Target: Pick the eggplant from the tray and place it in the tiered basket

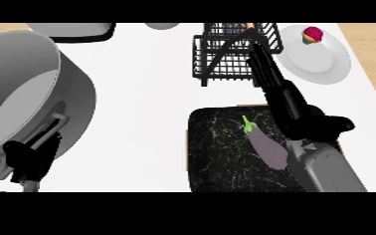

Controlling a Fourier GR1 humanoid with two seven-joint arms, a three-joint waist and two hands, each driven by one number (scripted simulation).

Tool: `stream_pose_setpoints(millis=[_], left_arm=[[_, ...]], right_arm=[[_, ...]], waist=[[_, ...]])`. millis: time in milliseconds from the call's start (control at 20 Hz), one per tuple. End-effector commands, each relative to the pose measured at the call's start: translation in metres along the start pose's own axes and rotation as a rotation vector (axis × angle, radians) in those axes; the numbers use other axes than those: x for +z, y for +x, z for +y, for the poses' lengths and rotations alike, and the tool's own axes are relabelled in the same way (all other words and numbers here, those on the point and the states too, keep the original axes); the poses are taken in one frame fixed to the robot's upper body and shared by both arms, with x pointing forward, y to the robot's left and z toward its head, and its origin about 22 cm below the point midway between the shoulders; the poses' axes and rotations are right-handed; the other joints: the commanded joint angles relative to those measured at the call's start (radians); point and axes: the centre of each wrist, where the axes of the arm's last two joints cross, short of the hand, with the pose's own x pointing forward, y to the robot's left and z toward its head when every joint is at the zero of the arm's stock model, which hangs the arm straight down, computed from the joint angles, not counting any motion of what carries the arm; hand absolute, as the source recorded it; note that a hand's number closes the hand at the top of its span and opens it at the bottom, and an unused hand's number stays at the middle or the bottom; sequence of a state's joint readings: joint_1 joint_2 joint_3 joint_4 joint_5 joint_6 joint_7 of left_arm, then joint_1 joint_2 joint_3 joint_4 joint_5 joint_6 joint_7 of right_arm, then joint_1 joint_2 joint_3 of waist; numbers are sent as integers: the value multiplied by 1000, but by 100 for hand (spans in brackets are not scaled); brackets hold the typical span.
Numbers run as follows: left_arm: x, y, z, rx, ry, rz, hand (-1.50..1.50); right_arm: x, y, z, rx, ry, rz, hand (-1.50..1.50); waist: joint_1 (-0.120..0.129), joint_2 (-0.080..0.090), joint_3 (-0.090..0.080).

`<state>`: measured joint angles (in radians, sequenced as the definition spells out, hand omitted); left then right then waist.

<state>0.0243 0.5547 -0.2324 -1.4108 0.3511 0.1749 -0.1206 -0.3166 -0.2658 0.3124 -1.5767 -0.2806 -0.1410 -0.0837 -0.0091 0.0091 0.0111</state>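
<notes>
Watch the eggplant [266, 144] first: it lies on the dark tray [220, 154], near the tray's middle, green stem pointing to the far edge, and nothing is holding it. Your right hand [283, 92] is stretched out past it, fingers straight and close together, reaching over the tray's far right corner toward the basket [231, 55]. The hand is open and carries nothing. The fingertips appear to overlap the basket's near right corner, though you cannot tell from this view whether they touch the wire or hang above it.

The risks, as a judgement:
- If you push further forward, the straight fingers could shove or tip the basket, since it is a light wire frame standing free on the counter.
- The forearm runs just beside the eggplant; pulling back low could drag it toward the tray's right edge or roll it off.
- A grasp from this angle meets a smooth, tapered body that will likely slide unless you close across its thick middle.
- The plate [323, 59] with the cupcake [313, 35] sits just right of the basket, and a wide swing could clip it.

Your left hand [29, 159] rests at the lower left, beside the big grey pot [44, 94]; you cannot tell how its fingers stand.
</notes>
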Motion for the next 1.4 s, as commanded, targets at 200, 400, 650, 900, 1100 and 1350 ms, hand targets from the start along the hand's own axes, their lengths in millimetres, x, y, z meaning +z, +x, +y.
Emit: stream_pose_setpoints(millis=[200, 400, 650, 900, 1100, 1350], left_arm=[[-23, 41, -53, 123, -138, -60, 0], [-20, 41, -72, 192, -175, -1, 0], [-30, 61, -89, 184, -207, 16, 0], [-28, 58, -82, 188, -189, 14, 0], [-32, 68, -84, 168, -174, 13, 0], [-27, 62, -103, 185, -197, 20, 0]], right_arm=[[0, -11, -65, -64, 294, 372, 150], [29, -34, -134, 226, -166, 636, -150], [17, -23, -125, 238, 165, 574, -150], [-14, 30, -123, 490, 400, 645, -150], [-42, 74, -105, 740, 471, 682, -150], [-57, 99, -80, 1029, 562, 789, -150]], waist=[[5, 6, -10], [-15, 8, -12], [2, -5, -11], [8, -9, -16], [11, -11, -18], [11, -9, -19]])
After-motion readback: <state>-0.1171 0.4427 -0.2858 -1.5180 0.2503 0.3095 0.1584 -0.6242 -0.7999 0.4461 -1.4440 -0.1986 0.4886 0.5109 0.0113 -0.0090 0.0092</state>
